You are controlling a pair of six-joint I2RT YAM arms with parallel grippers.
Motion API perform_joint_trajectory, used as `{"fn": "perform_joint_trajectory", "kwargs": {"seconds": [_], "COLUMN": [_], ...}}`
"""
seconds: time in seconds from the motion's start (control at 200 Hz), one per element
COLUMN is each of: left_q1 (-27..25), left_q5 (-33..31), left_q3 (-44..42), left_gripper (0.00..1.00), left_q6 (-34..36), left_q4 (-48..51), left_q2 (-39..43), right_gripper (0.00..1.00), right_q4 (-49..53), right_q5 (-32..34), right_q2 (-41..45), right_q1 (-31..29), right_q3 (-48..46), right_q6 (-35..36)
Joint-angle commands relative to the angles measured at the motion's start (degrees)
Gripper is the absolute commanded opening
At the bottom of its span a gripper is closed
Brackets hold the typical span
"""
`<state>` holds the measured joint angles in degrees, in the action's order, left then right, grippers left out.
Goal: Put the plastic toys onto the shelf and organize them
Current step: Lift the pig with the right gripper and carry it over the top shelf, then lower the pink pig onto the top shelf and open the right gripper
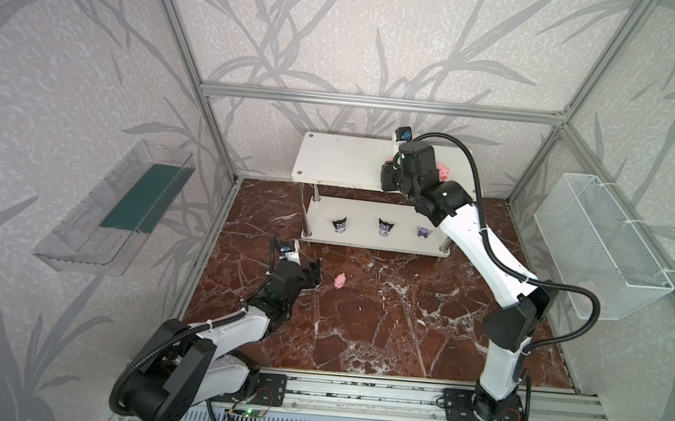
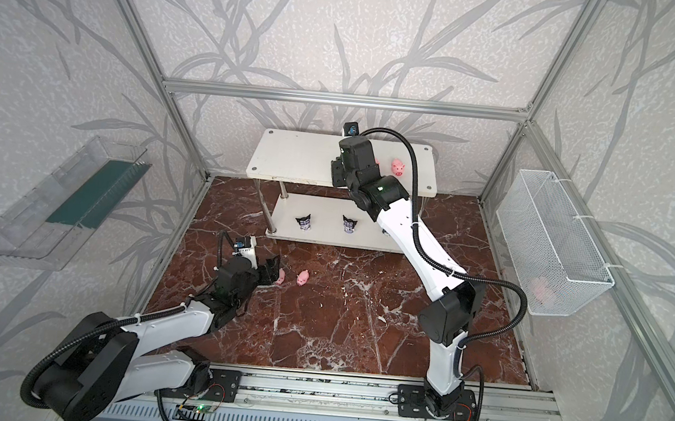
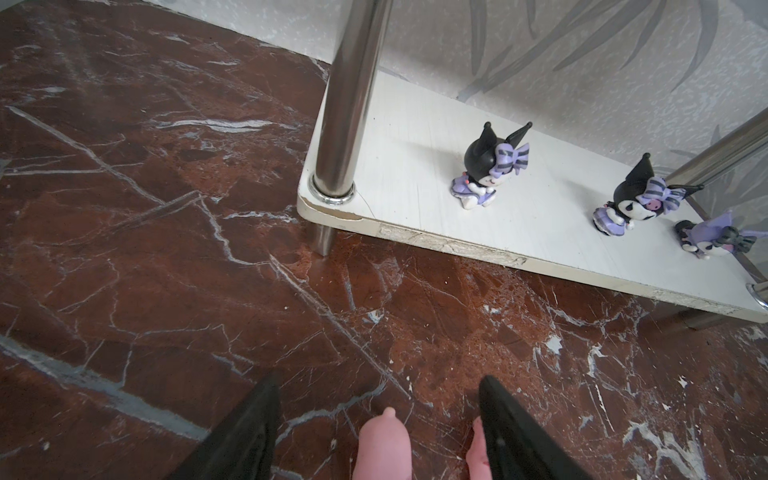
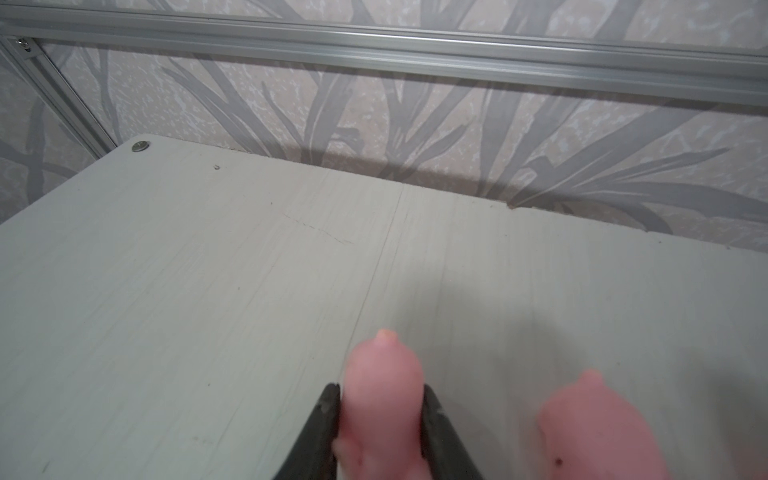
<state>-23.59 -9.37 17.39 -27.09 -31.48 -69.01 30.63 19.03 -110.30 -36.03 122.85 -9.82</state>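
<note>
While the right pincer (image 4: 380, 390) hangs over the top board of the white two-tier shelf with shiny metal posts (image 1: 332, 157), its black jaws are clamped narrow on a small pink plastic pig (image 4: 382, 370); whether that pig touches the board I cannot tell. A second pink pig (image 4: 598, 424) stands on the same board just beside it, toward the shelf's right end in both top views. On the lower board three tiny black-and-lilac horned figurines (image 1: 341, 224) stand in a row, apart from one another, with the paler purple one (image 3: 715, 239) at the right end. Low over the red-brown marble-patterned tabletop (image 1: 359, 326), near the shelf's front left post, the left pincer (image 3: 379, 380) is spread wide, and a third pink pig (image 3: 384, 440) lies on the tabletop between its jaws, clear of both. A fourth pink pig (image 2: 303, 277) lies on the tabletop just outside one jaw.
</note>
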Motion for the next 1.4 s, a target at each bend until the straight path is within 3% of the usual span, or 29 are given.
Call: {"fn": "perform_joint_trajectory", "kwargs": {"seconds": [0.0,0.77,1.395], "left_q1": [0.4,0.6,0.7], "left_q5": [-0.1,0.7,0.7], "left_q3": [0.7,0.9,0.1], "left_gripper": [0.74,0.74,0.74], "left_q6": [-0.6,-1.1,-1.7], "left_q4": [-1.3,-1.6,-2.7], "left_q2": [-0.8,-2.0,-2.1], "right_gripper": [0.3,0.41,0.56], "right_q4": [2.1,1.4,0.1], "right_q5": [0.7,-0.4,-6.4], "right_q2": [-1.9,-0.6,2.2], "right_q1": [0.5,1.4,2.5], "right_q3": [2.3,1.9,4.1], "right_q6": [0.1,-0.6,-1.5]}}
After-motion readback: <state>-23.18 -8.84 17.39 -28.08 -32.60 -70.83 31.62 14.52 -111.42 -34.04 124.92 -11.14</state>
